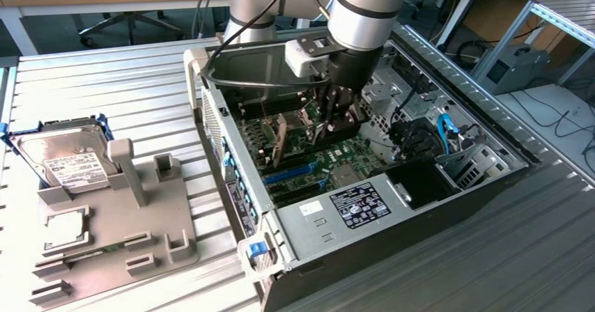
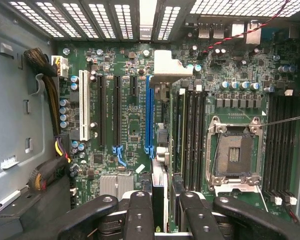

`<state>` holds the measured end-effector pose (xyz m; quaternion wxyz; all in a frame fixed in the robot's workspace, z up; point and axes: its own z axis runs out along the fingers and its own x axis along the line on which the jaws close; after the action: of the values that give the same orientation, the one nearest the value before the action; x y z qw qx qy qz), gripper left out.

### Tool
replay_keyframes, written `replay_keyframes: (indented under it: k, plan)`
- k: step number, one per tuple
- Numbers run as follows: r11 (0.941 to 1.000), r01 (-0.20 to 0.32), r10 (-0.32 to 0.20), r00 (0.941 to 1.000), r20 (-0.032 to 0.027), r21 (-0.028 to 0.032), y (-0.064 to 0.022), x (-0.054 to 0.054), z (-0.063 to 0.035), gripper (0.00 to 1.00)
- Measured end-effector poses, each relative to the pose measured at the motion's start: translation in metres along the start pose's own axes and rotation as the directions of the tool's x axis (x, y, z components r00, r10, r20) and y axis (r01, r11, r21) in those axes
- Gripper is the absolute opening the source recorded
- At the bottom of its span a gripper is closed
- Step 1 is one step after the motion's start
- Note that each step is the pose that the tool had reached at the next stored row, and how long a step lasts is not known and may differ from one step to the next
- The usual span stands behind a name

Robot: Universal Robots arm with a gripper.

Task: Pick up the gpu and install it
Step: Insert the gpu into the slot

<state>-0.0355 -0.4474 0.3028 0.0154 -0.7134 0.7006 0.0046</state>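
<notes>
gpu [image 2: 160, 165] edge-on between fingers [image 2: 139, 215], lower part hidden

A ribbed metal table [image 1: 111, 96] carries an open computer case [image 1: 446, 207] and a grey holder tray [image 1: 111, 221].

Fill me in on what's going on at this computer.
A robot arm has its gripper down inside the open computer case, closed on the gpu, which it holds on edge above the motherboard, near the blue slot. A hard drive sits on the gray holder beside the case.
</notes>
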Motion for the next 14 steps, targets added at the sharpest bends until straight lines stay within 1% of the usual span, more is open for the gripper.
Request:
replay_keyframes:
  k: [14]
  plan:
    - [1.0,0.0,0.0,1.0,0.0,-0.0001,0.0009,0.0002,0.0028,0.26]
